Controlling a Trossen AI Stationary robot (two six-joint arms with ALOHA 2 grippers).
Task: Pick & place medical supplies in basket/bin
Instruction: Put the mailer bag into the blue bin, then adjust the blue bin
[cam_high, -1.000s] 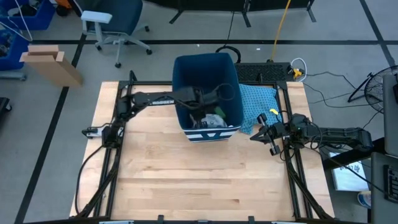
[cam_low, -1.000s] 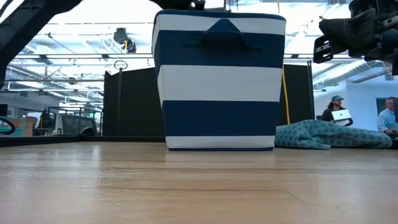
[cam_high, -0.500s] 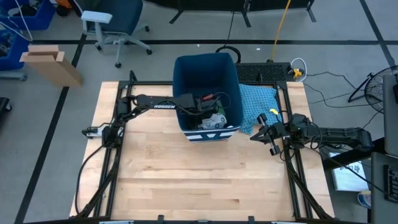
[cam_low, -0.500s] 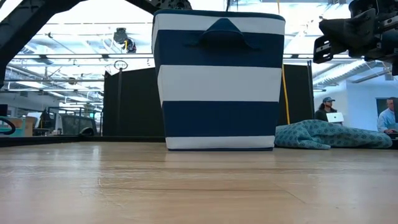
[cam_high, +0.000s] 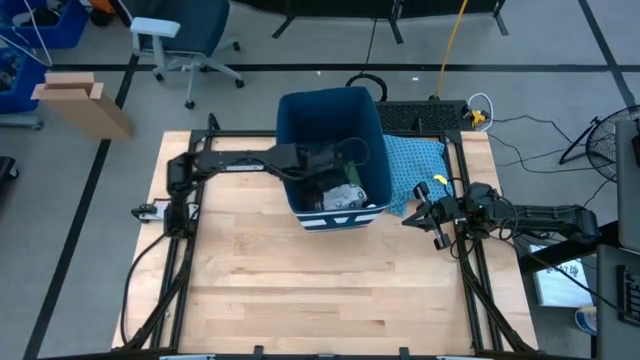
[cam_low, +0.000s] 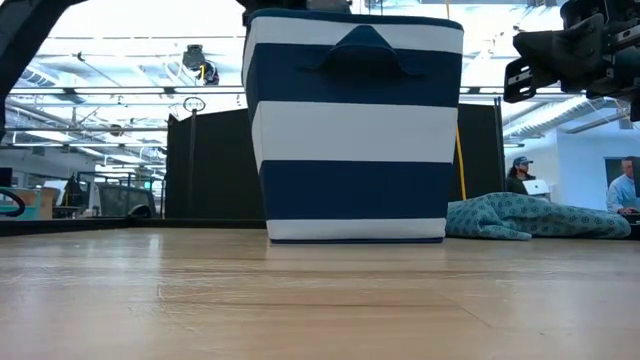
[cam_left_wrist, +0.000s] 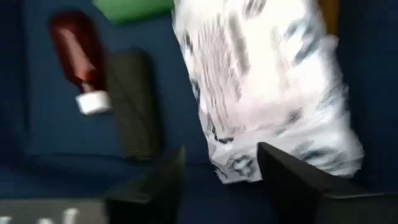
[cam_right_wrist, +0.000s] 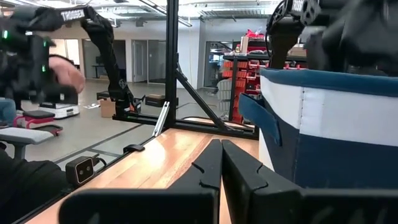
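Observation:
The dark blue bin (cam_high: 284, 140) with its white-striped front (cam_low: 350, 130) stands at the table's far middle. My left gripper (cam_high: 350, 155) reaches in over its left rim and is open (cam_left_wrist: 221, 152). On the bin floor lie the white printed packet (cam_left_wrist: 267, 93), a red bottle with a white cap (cam_left_wrist: 74, 43), a dark oblong thing (cam_left_wrist: 134, 106), a green thing (cam_left_wrist: 134, 7) and an orange one (cam_left_wrist: 329, 9). Only a corner of the packet's near end lies between my fingers. My right gripper (cam_high: 430, 215) waits shut (cam_right_wrist: 221, 162) over the table's right side. My left gripper's fingers (cam_left_wrist: 286, 177) stand on either side of that corner of the packet's near end (cam_left_wrist: 233, 171), pointing down into the bin. There is a gap at one finger; whether the other touches the packet I cannot tell. The packet lies on the bin floor.
A light blue patterned cloth (cam_high: 415, 160) lies right of the bin (cam_low: 530, 218). Black frame rails run along the table's left and right sides. People sit in the room beyond (cam_low: 525, 175). The near half of the wooden table (cam_high: 320, 280) is bare.
My left gripper dipped deeper toward the bin's near wall, then came back up toward the bin's middle. My right arm kept still.

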